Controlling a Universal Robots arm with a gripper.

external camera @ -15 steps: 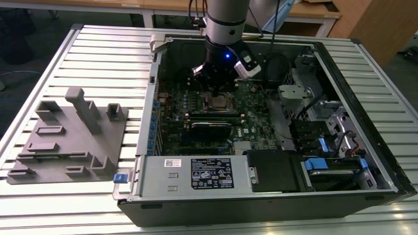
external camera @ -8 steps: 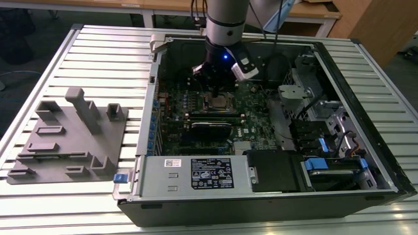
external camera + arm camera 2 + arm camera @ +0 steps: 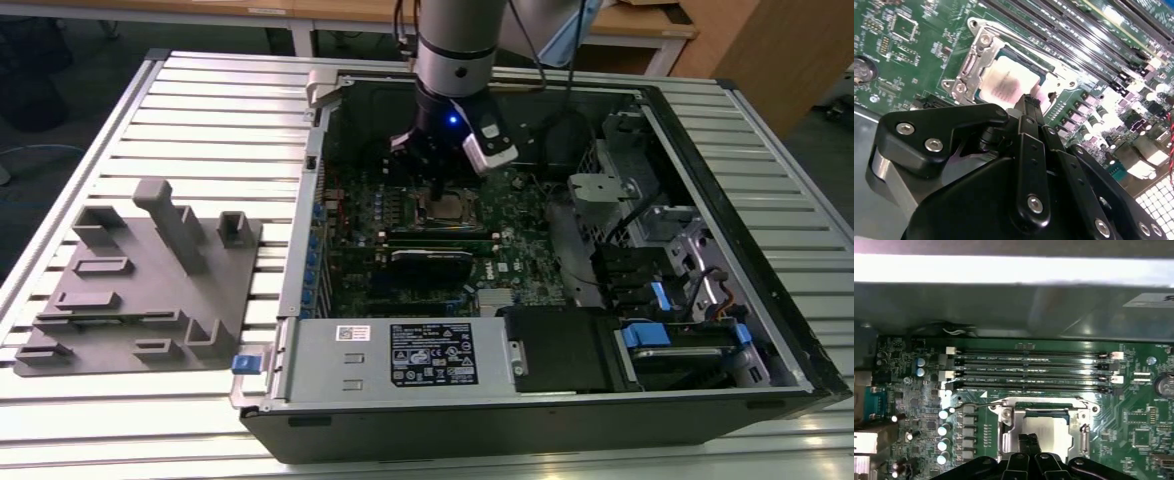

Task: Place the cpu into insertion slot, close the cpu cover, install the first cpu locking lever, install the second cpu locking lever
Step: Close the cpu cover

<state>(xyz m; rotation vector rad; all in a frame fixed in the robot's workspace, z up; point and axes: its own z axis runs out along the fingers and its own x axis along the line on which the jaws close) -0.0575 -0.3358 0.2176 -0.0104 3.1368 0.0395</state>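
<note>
Silvery cpu cover (image 3: 975,65) lies flat over the insertion slot (image 3: 445,207) and frames the one cpu (image 3: 1006,82) seated inside, which pins the chip. Hand (image 3: 1030,102) has its fingers pinched narrow and holds nothing, tip down at the cover's edge, likely placed to push a lever. One thin wire lever (image 3: 979,403) sits beside the socket; cannot tell if latched. Four long black memory slots (image 3: 1029,372) just beyond. One open computer case (image 3: 534,440) on the slatted bench (image 3: 200,110).

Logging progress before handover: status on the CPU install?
Gripper low at the cpu edge. Chip seated, cpu cover looks down around it. No obstruction seen.
</note>
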